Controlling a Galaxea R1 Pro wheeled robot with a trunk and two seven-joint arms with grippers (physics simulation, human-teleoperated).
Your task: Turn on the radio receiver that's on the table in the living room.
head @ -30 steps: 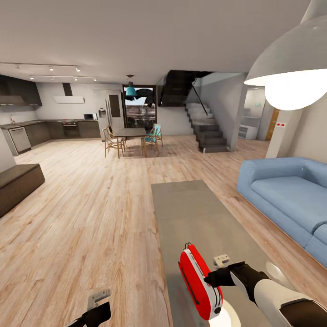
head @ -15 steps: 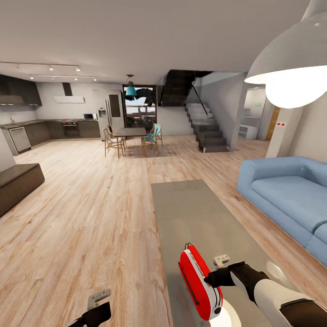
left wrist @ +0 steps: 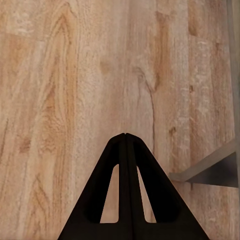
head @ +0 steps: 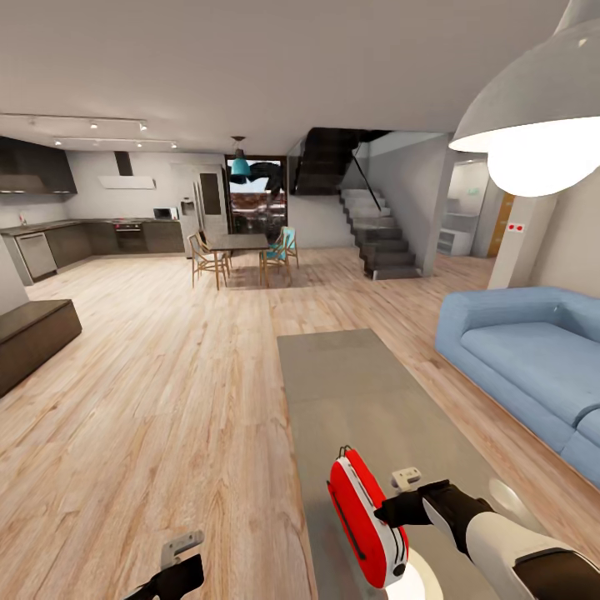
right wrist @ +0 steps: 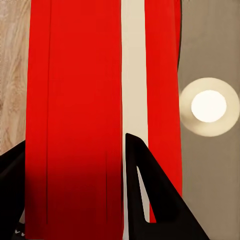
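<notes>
Fingers of the right gripper [right wrist: 75, 187] straddle the radio receiver [head: 364, 517], one black pad either side of the red body with the case between them, so it looks clamped on. The left gripper [left wrist: 125, 145] has its fingers pressed together on nothing, hanging over the wood plank floor [head: 150, 392] just off the table's left edge.

Big picture: the coffee table [head: 358, 392] runs long and grey away from the robot, the blue sofa [head: 525, 358] along its right side, the pendant lamp [head: 533, 125] above. The radio is held on edge above the table's near end, close to the left edge, beside the lamp's bright reflection.

Its long axis runs roughly along the table's length, leaning a little; one broad red face turns left toward the floor, white trim along the top edge. The dial is not visible, so which face carries it I cannot tell.

To do this well, I'd judge: keep the squeeze steady so the slim case doesn't tip, and bring the idle left arm round to find the switch.
</notes>
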